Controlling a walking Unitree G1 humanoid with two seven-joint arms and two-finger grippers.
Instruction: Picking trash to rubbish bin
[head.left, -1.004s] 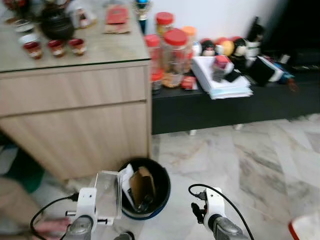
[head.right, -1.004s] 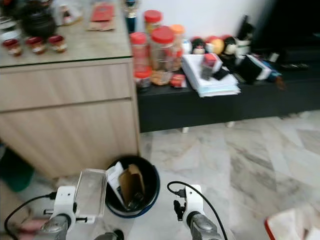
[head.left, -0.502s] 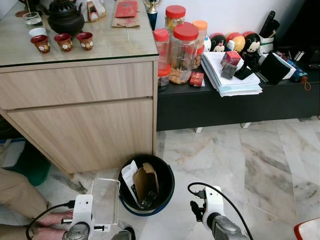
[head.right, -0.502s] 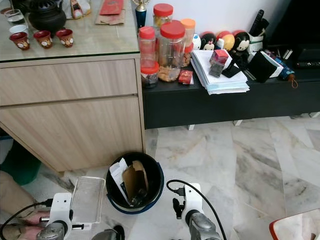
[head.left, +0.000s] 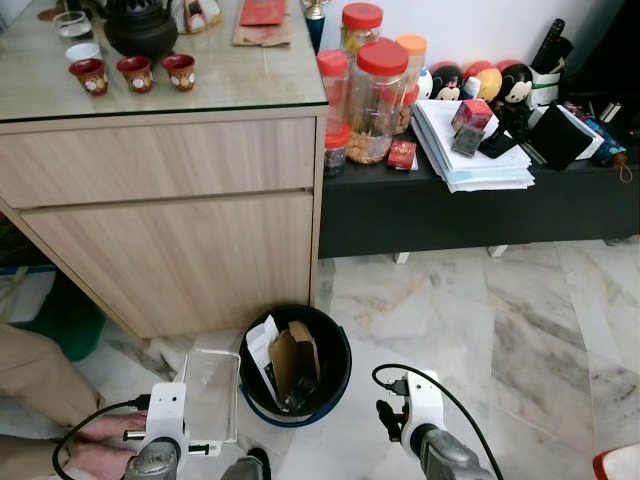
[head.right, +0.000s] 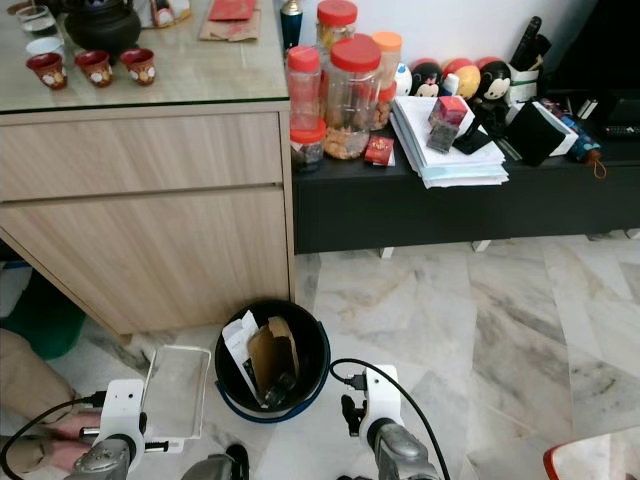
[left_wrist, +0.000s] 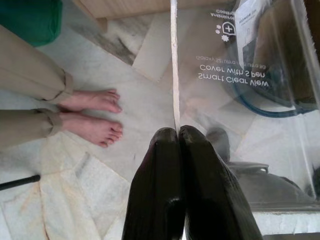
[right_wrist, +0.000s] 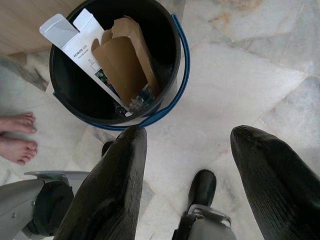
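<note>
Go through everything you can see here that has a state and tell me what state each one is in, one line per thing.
Left claw: shut on the clear plastic package, held beside the bin.
Right claw: open, holding nothing, above the floor by the bin.
Rubbish bin: upright, uncovered, partly filled.
Brown cardboard box: inside the bin, standing on end, flaps open.
White carton: inside the bin, leaning against the wall.
Red-lidded jars: lids on.
Cabinet drawers: closed.

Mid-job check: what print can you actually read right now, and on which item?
"Smart Clear View" and "Cover with S Pen": on the clear plastic package that the left gripper pinches, seen mirrored through the plastic.
"HONOR": on the white box in the bin; the rest is too small to read.
Jar labels: too small to read.
</note>
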